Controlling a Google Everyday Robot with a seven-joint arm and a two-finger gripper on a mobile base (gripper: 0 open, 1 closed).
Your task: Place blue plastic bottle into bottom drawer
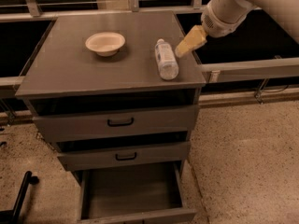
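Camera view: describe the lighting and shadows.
Camera view: warm, dim amber light overall; the bowl casts a soft shadow on the cabinet top; the open bottom drawer is dark inside; the gripper, beside the blue plastic bottle, shows bright yellow.

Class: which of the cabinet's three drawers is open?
The bottom drawer, pulled out with its inside showing; the top drawer and middle drawer, both handled, are shut. The gripper hovers over the cabinet top, beside the blue plastic bottle.
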